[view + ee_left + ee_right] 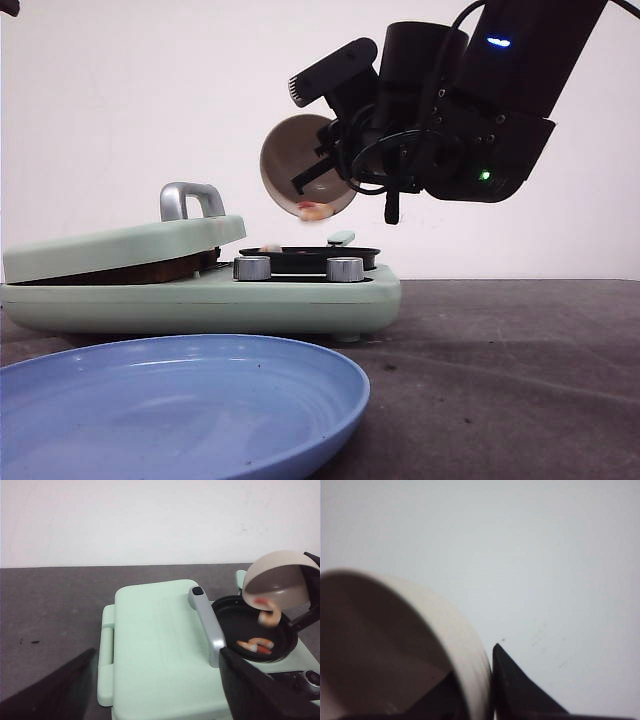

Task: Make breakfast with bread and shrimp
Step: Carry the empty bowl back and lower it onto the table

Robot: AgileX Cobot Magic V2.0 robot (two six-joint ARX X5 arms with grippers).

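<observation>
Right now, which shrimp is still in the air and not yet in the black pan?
The shrimp just below the tilted beige bowl, which the right tool holds. It is falling, blurred, above the black pan; the other shrimp already lies flat on the pan's floor.

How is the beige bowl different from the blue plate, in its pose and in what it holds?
The beige bowl is held in the air by the right gripper, tipped on its side above the black pan; the blue plate lies flat on the table. Shrimp are sliding out of the bowl; the plate holds nothing. The bowl is deep and looks small; the plate is shallow and looks wide, being nearer the front camera. Both are round.
</observation>
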